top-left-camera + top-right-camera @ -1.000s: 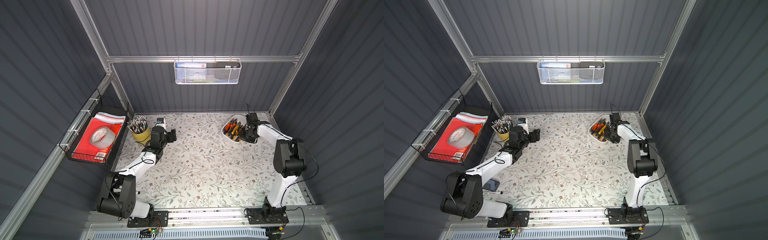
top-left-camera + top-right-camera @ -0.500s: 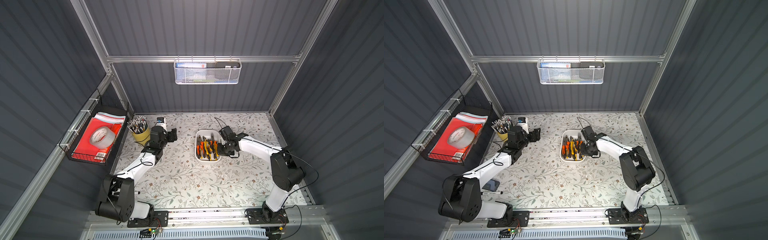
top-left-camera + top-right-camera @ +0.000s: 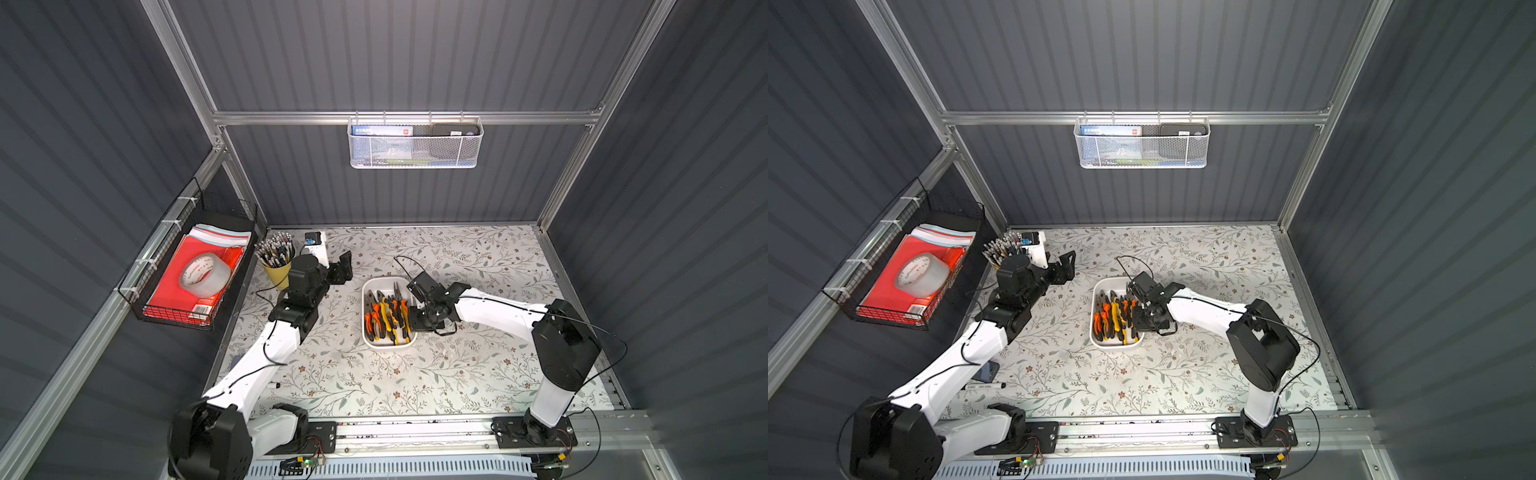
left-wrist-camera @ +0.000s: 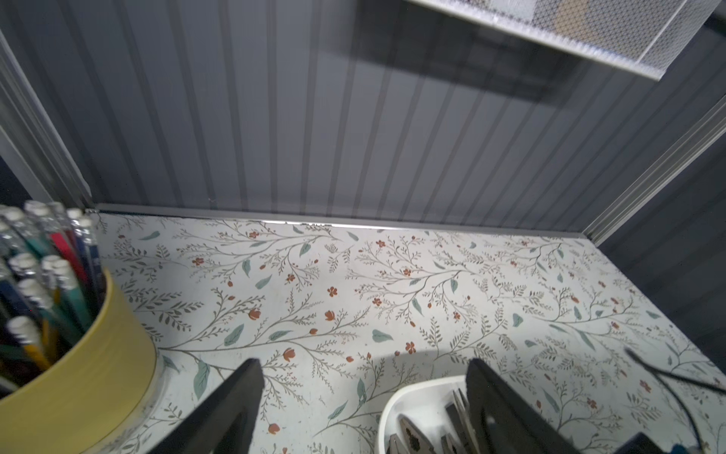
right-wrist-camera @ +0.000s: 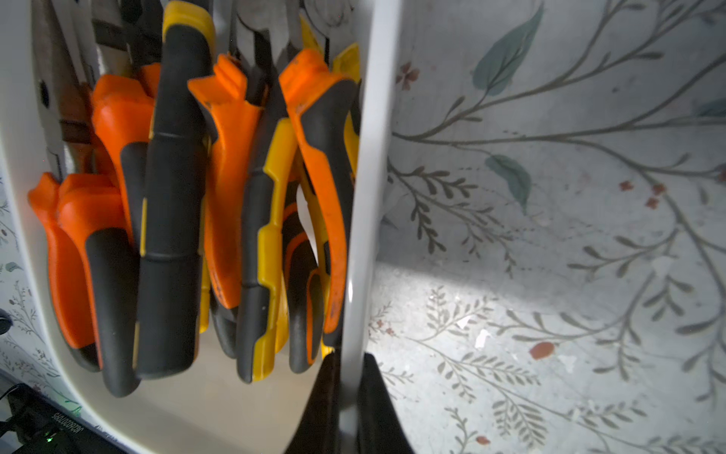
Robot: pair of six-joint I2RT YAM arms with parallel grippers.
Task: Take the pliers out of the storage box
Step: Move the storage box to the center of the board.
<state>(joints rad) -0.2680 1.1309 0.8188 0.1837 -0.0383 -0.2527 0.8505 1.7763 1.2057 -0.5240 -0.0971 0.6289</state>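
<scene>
Dragged from the far right corner, the one storage box [image 3: 366, 332] [image 3: 1093, 330] now sits at the middle of the bench [image 3: 478, 374], its right long rim [image 5: 369, 157] pinched by the right end effector [image 3: 414, 321] [image 3: 1138, 322] [image 5: 347, 365], which is clenched on that thin wall. All the pliers [image 3: 388, 316] [image 3: 1115, 316] [image 5: 235, 196] are inside it in one overlapping heap, some orange-and-black and some yellow-and-black; I cannot count them exactly. They lie along the box's long axis, which runs front to back, with dark jaws toward the back wall and handles toward the front rail. Bare floral bench surrounds the box on every side, well clear of all edges. The left end effector [image 3: 345, 266] [image 3: 1065, 266] [image 4: 363, 373] is released and holds nothing, standing over the bench between the single yellow pencil cup [image 3: 279, 274] [image 4: 98, 373] and the box's far end [image 4: 396, 401].
</scene>
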